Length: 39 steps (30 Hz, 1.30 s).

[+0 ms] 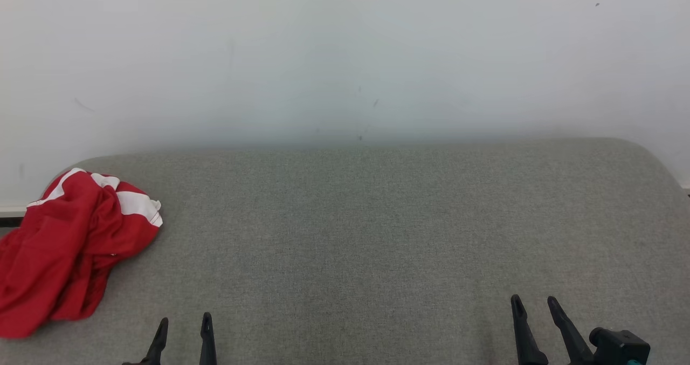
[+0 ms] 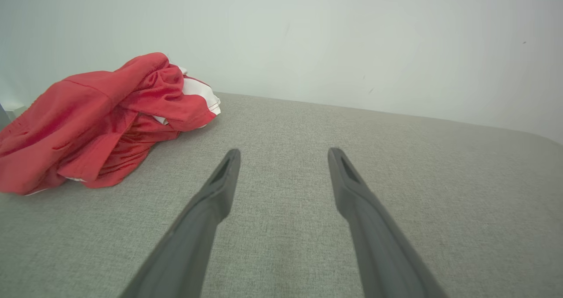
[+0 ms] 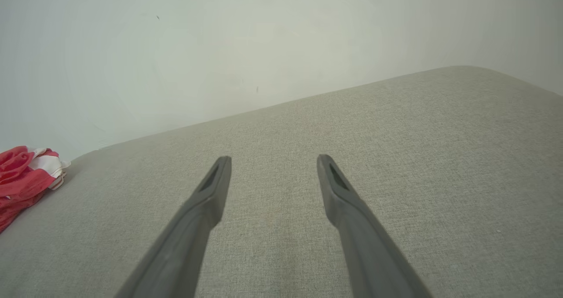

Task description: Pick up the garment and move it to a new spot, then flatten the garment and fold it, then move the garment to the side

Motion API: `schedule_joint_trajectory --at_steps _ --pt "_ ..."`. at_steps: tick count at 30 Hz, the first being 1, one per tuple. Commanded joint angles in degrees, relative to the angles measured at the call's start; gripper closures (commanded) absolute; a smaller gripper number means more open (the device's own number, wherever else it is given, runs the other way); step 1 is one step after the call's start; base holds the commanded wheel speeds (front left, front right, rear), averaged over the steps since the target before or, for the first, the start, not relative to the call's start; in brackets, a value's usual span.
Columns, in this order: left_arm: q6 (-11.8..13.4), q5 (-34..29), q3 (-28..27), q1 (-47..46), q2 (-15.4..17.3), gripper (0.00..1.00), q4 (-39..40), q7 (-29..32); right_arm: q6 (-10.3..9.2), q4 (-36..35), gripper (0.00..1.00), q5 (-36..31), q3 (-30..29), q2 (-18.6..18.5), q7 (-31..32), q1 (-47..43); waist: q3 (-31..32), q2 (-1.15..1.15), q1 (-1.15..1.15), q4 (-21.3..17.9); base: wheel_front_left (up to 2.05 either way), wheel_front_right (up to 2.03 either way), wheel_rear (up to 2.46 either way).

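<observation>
Lying crumpled at the counter's (image 1: 377, 235) left edge, the garment (image 1: 70, 246) sits; my left hand (image 1: 185, 319) and right hand (image 1: 534, 300) gape empty.

Grey fabric surface (image 1: 377, 219): carrying one crumpled red-and-white garment (image 1: 70, 246), lying bunched at its nine o'clock edge.

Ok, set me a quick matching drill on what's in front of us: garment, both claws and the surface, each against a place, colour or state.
Things:
1. garment
2. left claw
3. right claw
4. surface

Descriptions:
A. grey fabric, against a pale wall
B. open, lower right of the head view
C. crumpled, red and white, at the far left
D. open, lower left, nearer the crumpled heap

Pairs: 1-C, 2-D, 3-B, 4-A
</observation>
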<state>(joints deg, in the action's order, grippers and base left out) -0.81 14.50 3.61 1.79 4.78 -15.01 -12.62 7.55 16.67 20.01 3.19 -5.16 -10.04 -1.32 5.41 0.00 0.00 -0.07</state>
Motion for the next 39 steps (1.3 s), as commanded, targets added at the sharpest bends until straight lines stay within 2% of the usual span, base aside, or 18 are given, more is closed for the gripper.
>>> schedule_joint_trajectory --at_steps 1,21,39 --pt "-0.09 -1.33 -0.3 0.3 -0.14 0.0 0.38 -0.59 -0.1 -0.38 0.0 -1.78 -0.09 -0.38 0.17 -0.64 0.09 0.0 0.0 0.02 0.0 0.0 0.0" --pt "-1.34 -6.98 -2.29 0.7 -1.31 0.0 -0.29 -2.62 -0.12 -1.51 0.0 -12.45 -0.77 0.62 0.15 -2.01 0.78 0.0 0.0 0.07 0.0 0.0 0.0" --pt "-1.99 -5.9 -2.9 0.42 -1.89 0.0 -1.07 -2.64 -0.12 -1.48 0.0 -12.18 -0.85 0.9 -0.07 -2.05 0.69 0.0 0.0 -0.19 0.0 0.0 0.0"
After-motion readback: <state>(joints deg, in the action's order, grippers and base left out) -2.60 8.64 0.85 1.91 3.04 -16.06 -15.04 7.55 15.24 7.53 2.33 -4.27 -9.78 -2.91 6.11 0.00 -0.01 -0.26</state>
